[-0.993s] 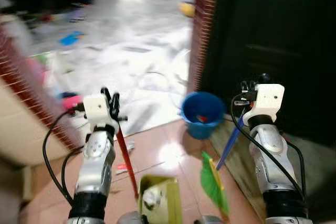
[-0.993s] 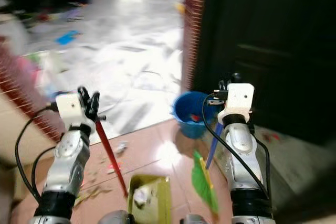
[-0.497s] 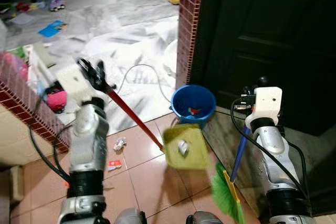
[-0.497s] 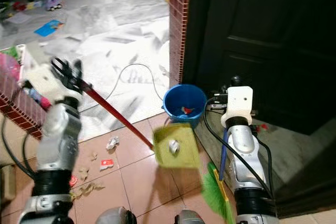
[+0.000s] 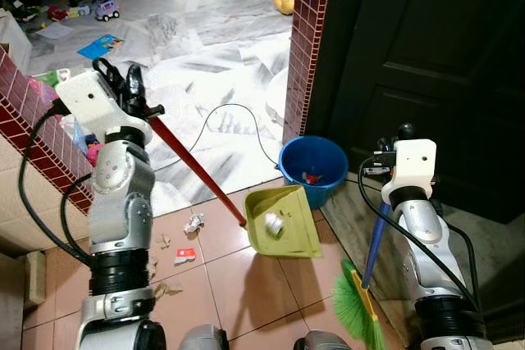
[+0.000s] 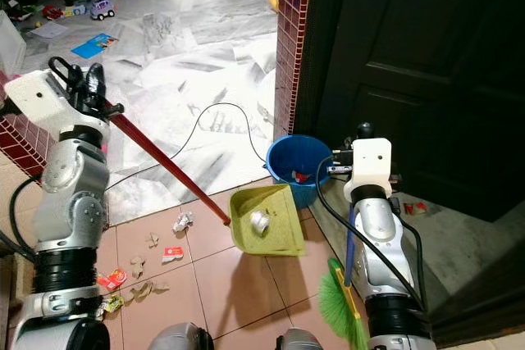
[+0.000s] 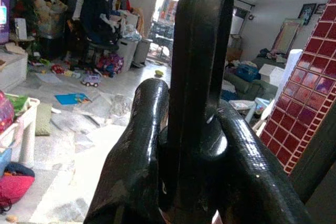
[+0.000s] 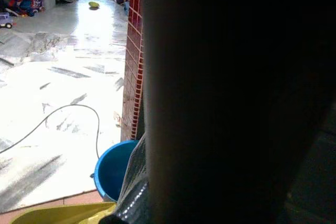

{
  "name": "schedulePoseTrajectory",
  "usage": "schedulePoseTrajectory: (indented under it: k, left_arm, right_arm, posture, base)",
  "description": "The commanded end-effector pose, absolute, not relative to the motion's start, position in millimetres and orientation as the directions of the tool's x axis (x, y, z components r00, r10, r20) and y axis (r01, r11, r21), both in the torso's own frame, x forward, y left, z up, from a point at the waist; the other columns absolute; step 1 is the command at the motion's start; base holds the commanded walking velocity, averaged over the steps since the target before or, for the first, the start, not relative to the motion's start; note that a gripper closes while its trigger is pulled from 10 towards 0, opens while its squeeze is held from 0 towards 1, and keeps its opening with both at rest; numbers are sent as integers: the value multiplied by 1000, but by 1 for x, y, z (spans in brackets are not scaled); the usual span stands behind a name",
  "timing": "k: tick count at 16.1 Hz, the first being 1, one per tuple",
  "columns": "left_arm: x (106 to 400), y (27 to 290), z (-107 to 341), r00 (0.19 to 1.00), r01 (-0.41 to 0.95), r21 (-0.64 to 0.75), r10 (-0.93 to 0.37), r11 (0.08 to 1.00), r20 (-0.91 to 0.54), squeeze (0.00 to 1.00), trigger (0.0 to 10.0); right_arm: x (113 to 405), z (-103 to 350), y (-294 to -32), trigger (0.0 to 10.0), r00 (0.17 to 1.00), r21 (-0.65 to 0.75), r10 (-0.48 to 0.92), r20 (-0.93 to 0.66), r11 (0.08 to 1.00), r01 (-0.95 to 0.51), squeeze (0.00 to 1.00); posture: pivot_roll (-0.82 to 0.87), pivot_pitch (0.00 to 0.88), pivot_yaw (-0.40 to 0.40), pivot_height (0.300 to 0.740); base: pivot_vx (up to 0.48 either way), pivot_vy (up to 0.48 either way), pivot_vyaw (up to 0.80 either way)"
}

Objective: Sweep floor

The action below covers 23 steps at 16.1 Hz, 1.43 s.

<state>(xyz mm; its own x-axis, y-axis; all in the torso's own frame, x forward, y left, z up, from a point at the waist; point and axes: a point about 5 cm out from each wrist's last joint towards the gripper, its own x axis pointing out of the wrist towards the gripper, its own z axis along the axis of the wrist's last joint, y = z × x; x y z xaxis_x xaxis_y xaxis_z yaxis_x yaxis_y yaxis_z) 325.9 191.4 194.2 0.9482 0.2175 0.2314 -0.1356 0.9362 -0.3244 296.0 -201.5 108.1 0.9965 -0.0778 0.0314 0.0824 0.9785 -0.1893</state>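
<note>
Gripping the red handle, the left gripper (image 5: 123,88) carries the green dustpan (image 5: 283,223) near the blue bucket (image 5: 313,168) — light, stiff, tippy; the right gripper (image 5: 392,141) clamps the broom (image 5: 367,284) — bristles soft.

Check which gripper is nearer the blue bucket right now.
Right. The right gripper, holding the broom handle, sits just beside the blue bucket. The left gripper is far off to its left, gripping the dustpan's red handle.

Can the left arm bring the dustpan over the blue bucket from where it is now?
Probably yes. The left gripper holds the red handle, the dustpan already hangs beside the bucket, and nothing stands between them.
</note>
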Motion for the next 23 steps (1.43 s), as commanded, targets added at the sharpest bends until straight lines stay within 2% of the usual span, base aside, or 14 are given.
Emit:
schedulePoseTrajectory:
  k: [1, 8, 12, 14, 23]
  left_arm:
    - [323, 207, 225, 895, -172, -315, 282, 933, 346, 0, 10000]
    - [324, 241, 246, 840, -263, -302, 371, 916, 396, 0, 10000]
    - [332, 243, 266, 808, -247, -309, 371, 918, 458, 0, 10000]
    - [335, 238, 273, 800, -222, -323, 361, 920, 478, 0, 10000]
    - [343, 232, 285, 777, -202, -350, 367, 915, 511, 0, 10000]
  right_arm:
    - [297, 109, -201, 10000, 997, -189, -71, 39, 979, 77, 0]
    - [299, 107, -196, 10000, 998, -182, -51, 30, 982, 56, 0]
    - [300, 107, -195, 10000, 999, -182, -43, 31, 982, 48, 0]
    - [300, 107, -194, 10000, 999, -181, -39, 33, 982, 45, 0]
    - [299, 107, -187, 10000, 999, -177, -9, 37, 984, 15, 0]
  posture:
    - [-74, 0, 50, 740]
    - [-68, 0, 42, 740]
    - [-71, 0, 41, 740]
    - [-74, 0, 43, 740]
    - [-81, 0, 53, 740]
  base:
    - [0, 0, 0]
    - [0, 0, 0]
    - [0, 0, -723]
    - [268, 0, -703]
    - [449, 0, 0]
